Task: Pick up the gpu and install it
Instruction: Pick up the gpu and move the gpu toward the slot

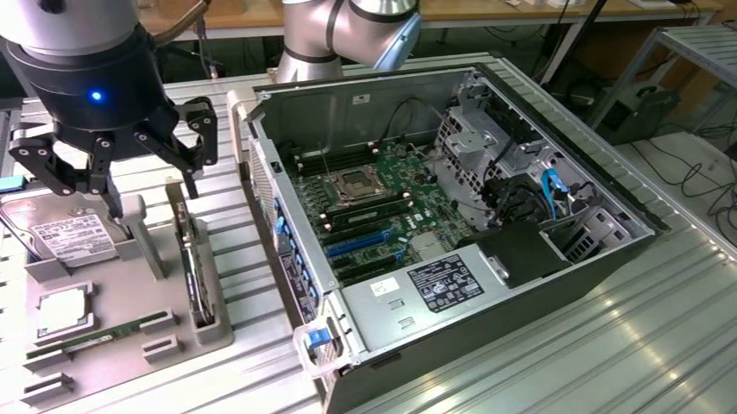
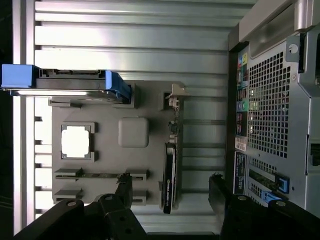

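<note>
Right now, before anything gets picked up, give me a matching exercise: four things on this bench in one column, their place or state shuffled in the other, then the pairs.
Things:
1. graphics card
2. processor chip
3. hard drive
4. gripper

Place or state:
A. open, holding nothing, above the grey tray
B. on edge in the tray slot nearest the computer case
C. lying flat in a square pocket
D. carries a white label

Pairs: 1-B, 2-C, 3-D, 4-A
</note>
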`<state>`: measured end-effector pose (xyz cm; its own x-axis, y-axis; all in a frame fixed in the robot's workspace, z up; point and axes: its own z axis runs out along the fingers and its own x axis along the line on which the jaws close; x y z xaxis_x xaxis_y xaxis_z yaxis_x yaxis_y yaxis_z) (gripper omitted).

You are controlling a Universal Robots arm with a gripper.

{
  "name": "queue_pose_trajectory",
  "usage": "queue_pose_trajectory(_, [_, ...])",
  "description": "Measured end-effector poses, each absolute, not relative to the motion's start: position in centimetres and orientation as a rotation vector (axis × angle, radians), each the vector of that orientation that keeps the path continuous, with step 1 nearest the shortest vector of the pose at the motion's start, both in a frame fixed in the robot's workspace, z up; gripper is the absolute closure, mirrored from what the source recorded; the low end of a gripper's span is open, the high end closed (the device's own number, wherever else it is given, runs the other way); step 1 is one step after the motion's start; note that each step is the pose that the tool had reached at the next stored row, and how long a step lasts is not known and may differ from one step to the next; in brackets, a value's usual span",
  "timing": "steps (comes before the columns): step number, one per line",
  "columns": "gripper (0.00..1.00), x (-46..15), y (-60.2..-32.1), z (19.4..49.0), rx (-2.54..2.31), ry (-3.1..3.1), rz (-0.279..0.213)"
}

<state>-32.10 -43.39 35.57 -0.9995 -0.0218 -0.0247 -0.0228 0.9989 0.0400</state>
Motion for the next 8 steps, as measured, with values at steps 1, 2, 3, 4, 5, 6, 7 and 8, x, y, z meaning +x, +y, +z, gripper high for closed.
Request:
queue_pose_trajectory(1, [0.28,-32.1,-43.4,35.49,-0.035,3.117,0.063])
queue_pose_trajectory(2, [0.28,-32.1,-43.43,35.37,-0.036,3.117,0.063])
queue_pose_trajectory(3, [0.28,-32.09,-43.45,35.27,-0.037,3.117,0.063])
queue_pose_trajectory(4, [0.28,-32.09,-43.48,35.16,-0.037,3.117,0.063])
queue_pose_trajectory(5, [0.28,-32.1,-43.5,35.06,-0.038,3.117,0.063])
queue_pose_trajectory(6, [0.28,-32.09,-43.53,34.96,-0.038,3.117,0.063])
queue_pose_trajectory(7, [0.28,-32.09,-43.57,34.87,-0.039,3.117,0.063])
queue_pose_trajectory(8, [0.28,-32.1,-43.59,34.75,-0.039,3.117,0.063])
